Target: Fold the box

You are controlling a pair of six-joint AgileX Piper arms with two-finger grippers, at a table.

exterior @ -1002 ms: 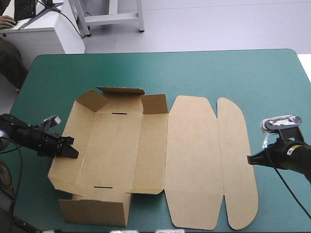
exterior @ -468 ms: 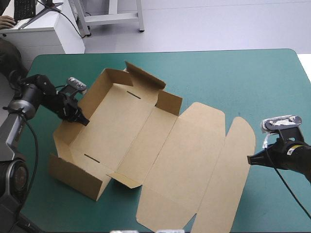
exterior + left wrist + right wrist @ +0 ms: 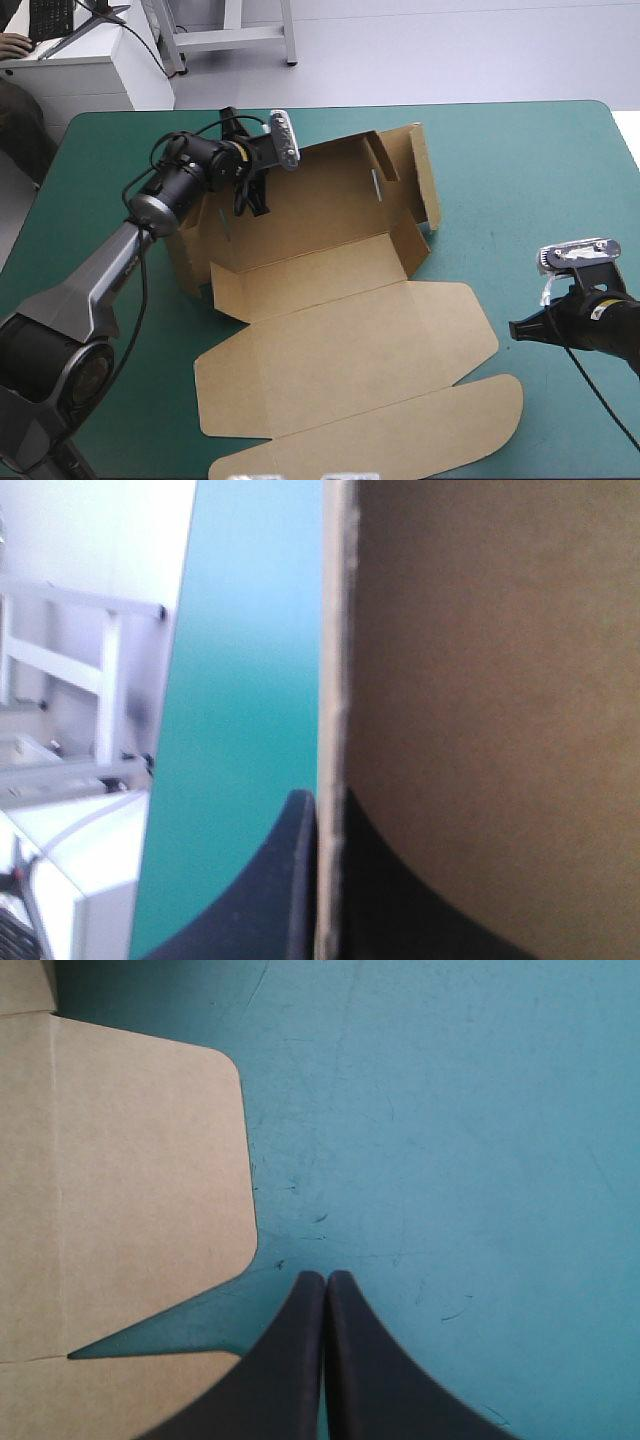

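Between the left fingers (image 3: 268, 900) sits an edge of the box (image 3: 480, 680).

The box (image 3: 330, 340) is plain brown board all over, with no print. Its creases show as thin, slightly darker lines, and its cut edge is paler, close to cream. The table cover (image 3: 530, 170) around the box is an even teal-green, with a few fine dark scratches (image 3: 318, 1219) just beside the box's rounded flap. The left gripper (image 3: 252, 203), at the box's raised wall, is black. So is the right gripper (image 3: 326, 1278), beside the box.
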